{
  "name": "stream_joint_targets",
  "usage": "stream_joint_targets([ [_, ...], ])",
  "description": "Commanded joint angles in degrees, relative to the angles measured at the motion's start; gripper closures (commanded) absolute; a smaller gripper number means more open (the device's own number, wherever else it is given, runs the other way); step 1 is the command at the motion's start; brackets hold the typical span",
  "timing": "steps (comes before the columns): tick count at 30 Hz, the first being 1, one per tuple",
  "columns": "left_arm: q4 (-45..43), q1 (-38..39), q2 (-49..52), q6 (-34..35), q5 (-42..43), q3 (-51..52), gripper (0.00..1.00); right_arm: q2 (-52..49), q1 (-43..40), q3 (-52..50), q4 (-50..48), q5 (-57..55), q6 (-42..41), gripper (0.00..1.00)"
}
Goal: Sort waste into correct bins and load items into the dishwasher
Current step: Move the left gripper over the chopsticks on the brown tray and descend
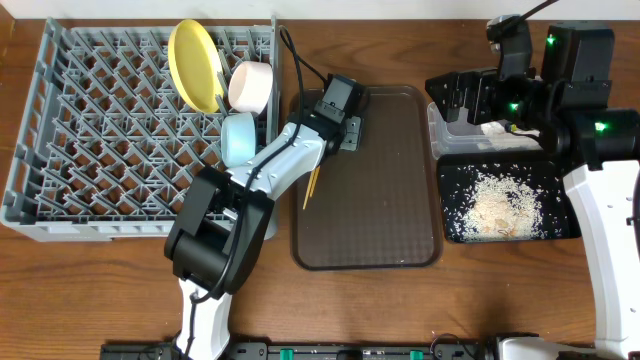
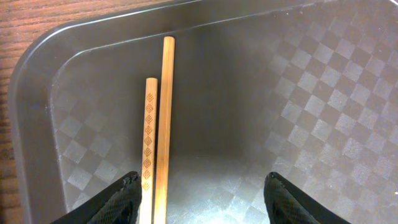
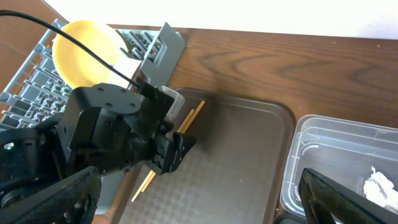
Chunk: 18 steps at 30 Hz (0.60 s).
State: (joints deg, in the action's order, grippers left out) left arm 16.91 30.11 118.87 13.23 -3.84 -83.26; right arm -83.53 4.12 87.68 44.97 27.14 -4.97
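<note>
1. Left end effector (image 2: 202, 198): open. Its two fingers stand apart above the far left corner of the brown serving tray (image 1: 400, 200) and grip nothing.
2. Chopsticks (image 2: 163, 124): both lie flat and side by side on the brown serving tray, along its left rim. In the left wrist view they sit inside the finger gap, close to one finger. Contact with that finger cannot be determined.
3. Right end effector (image 3: 199, 208): open to a wide span and empty. It is raised near the far right corner of the counter, by the clear tub (image 1: 436, 140).
4. Dish rack (image 1: 100, 120): occupies the left side of the counter. Along its right side, toward the far edge, it holds the yellow plate (image 1: 195, 60) on edge, the white bowl (image 1: 250, 87) and the light blue bowl (image 1: 240, 138).
5. Clear tub: at the right side of the counter toward the far edge. A white tissue (image 3: 376, 183) lies in it.
6. Black tray (image 1: 450, 200): directly nearward of the clear tub. Rice scraps (image 1: 495, 205) are scattered over its floor.
</note>
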Motion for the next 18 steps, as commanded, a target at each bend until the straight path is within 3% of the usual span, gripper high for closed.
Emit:
stream_joint_targets([
  [1, -0.17, 0.07, 1.62, -0.98, -1.14, -0.20, 0.36, -0.07, -0.31, 0.57, -0.09, 0.07, -0.11, 0.01],
  [18, 0.09, -0.31, 4.42, 0.70, 1.75, -0.20, 0.36, -0.07, -0.31, 0.57, -0.09, 0.07, -0.11, 0.01],
])
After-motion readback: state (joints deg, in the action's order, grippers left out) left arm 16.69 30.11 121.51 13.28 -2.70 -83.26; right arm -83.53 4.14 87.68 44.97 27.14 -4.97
